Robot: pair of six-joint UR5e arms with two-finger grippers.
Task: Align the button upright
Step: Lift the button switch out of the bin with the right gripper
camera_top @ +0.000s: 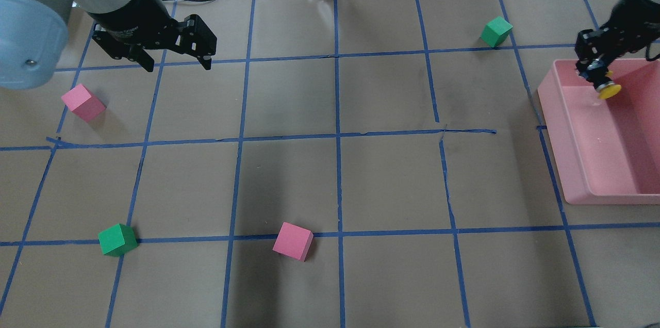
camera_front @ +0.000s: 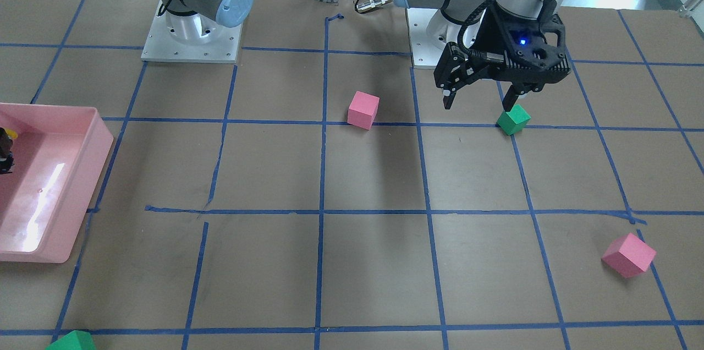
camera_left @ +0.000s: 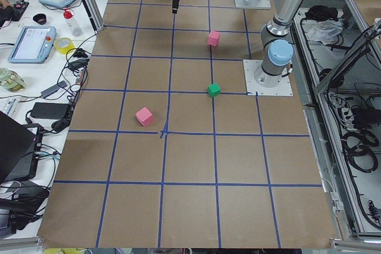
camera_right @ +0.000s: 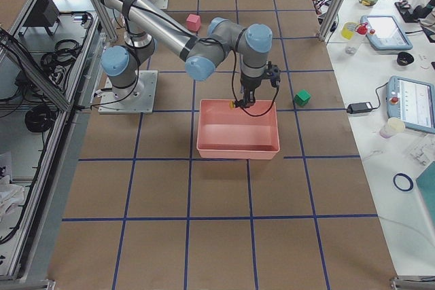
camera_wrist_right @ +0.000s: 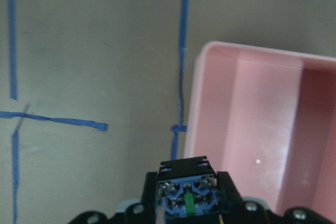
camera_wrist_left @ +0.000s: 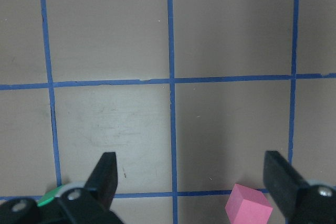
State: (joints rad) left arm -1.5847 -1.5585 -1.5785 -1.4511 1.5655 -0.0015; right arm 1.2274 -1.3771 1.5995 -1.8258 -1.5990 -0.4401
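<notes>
The button has a round yellow cap and a black body. My right gripper is shut on it and holds it above the far end of the pink tray, cap down and tilted. In the right wrist view the button's base block faces the camera between the fingers, over the tray's edge. At the left edge of the front view only a bit of yellow cap shows. My left gripper is open and empty, above the table far from the tray.
Pink cubes and green cubes lie scattered on the brown table. A green cube sits below and off to one side of my left gripper. Blue tape lines grid the table.
</notes>
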